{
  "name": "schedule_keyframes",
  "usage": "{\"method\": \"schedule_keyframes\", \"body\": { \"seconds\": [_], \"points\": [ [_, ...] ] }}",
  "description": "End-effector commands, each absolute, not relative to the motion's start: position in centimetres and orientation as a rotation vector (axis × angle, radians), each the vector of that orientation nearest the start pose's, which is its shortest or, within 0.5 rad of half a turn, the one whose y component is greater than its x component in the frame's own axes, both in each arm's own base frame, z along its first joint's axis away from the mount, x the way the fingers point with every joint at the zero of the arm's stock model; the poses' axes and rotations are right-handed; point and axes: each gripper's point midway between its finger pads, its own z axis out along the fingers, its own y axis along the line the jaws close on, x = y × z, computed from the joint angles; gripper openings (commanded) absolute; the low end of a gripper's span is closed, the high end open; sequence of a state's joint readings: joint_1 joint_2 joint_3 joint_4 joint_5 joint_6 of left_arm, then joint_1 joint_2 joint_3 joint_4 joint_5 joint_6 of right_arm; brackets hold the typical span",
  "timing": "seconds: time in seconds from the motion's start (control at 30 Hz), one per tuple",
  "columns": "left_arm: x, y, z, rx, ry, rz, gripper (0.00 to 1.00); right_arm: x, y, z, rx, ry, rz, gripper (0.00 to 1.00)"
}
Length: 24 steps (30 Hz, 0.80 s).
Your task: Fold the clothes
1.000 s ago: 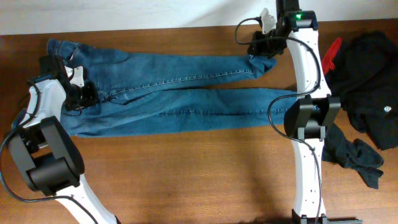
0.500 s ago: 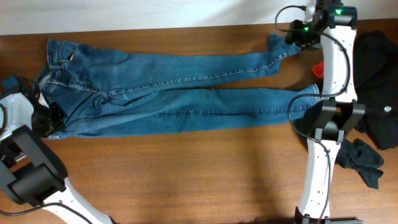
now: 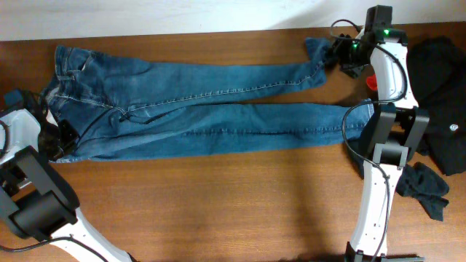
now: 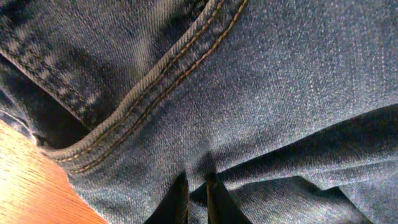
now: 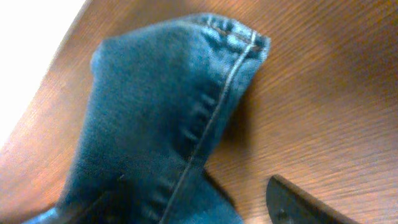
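A pair of faded blue jeans (image 3: pixel 204 109) was laid flat across a brown wooden surface (image 3: pixel 218 211), with the waist at the left end and both legs stretched out toward the right. The upper leg was angled toward the far edge, and its cuff (image 5: pixel 186 93) was seen lying crumpled on the wood. The left pincer (image 4: pixel 197 196) was set at the near edge of the hip, beside a pocket seam; its fingers (image 4: pixel 214 202) were drawn nearly together and clamped on a thin ridge of denim. The right pincer (image 3: pixel 341 57) was held just beside the upper cuff with its jaws apart and nothing gripped. Past it, at the right end of the surface, a black garment (image 3: pixel 437 87), a small red object (image 3: pixel 373 78) and a dark crumpled cloth (image 3: pixel 422 185) were seen
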State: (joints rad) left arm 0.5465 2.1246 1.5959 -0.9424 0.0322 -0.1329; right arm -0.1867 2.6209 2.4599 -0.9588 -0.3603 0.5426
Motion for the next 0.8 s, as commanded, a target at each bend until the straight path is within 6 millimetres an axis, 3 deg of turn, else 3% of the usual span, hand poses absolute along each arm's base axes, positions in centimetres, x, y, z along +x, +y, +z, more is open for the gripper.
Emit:
{"method": "schedule_keyframes", "body": {
  "seconds": [0.0,0.1,0.13,0.2,0.23,0.3,0.33,0.37,0.4,0.43,0.5,0.57,0.77],
  "points": [
    [35.7,22.0,1.0,-1.05,2.892,0.02,0.12,61.8,-4.3,7.8,0.837,2.482,0.676,0.35],
    [35.7,22.0,1.0,-1.049,2.892,0.02,0.12,63.8,-4.1,10.1,0.698,2.386,0.754,0.06],
    [35.7,22.0,1.0,-1.049,2.892,0.02,0.12,64.6,-3.2,11.6,0.589,2.338,0.83,0.04],
    [35.7,22.0,1.0,-1.045,2.893,0.021,0.12,66.3,0.7,19.6,0.166,2.074,1.118,0.04],
    [35.7,22.0,1.0,-1.045,2.893,0.02,0.12,66.4,1.2,21.4,0.108,2.021,1.153,0.04],
    [35.7,21.9,1.0,-1.045,2.892,0.016,0.12,66.4,1.2,22.9,0.138,2.007,1.172,0.04],
    [35.7,21.9,1.0,-1.045,2.892,0.016,0.12,66.3,1.2,22.8,0.153,2.018,1.172,0.04],
    [35.7,21.9,1.0,-1.045,2.892,0.016,0.12,66.0,1.1,22.1,0.187,2.049,1.181,0.13],
    [35.7,21.9,1.0,-1.045,2.892,0.016,0.12,65.7,1.0,21.2,0.244,2.088,1.185,0.34],
    [35.7,21.9,1.0,-1.045,2.892,0.016,0.12,64.9,0.2,18.4,0.415,2.202,1.148,0.44],
    [35.8,22.0,1.0,-1.044,2.891,0.017,0.12,63.2,-1.9,14.3,0.644,2.357,0.966,0.53],
    [35.9,22.0,1.1,-1.043,2.886,0.018,0.13,62.0,-3.3,12.5,0.751,2.426,0.857,0.61],
    [36.1,22.0,1.1,-1.04,2.879,0.009,0.13,60.7,-5.0,11.3,0.835,2.475,0.788,0.76]
  ]
}}
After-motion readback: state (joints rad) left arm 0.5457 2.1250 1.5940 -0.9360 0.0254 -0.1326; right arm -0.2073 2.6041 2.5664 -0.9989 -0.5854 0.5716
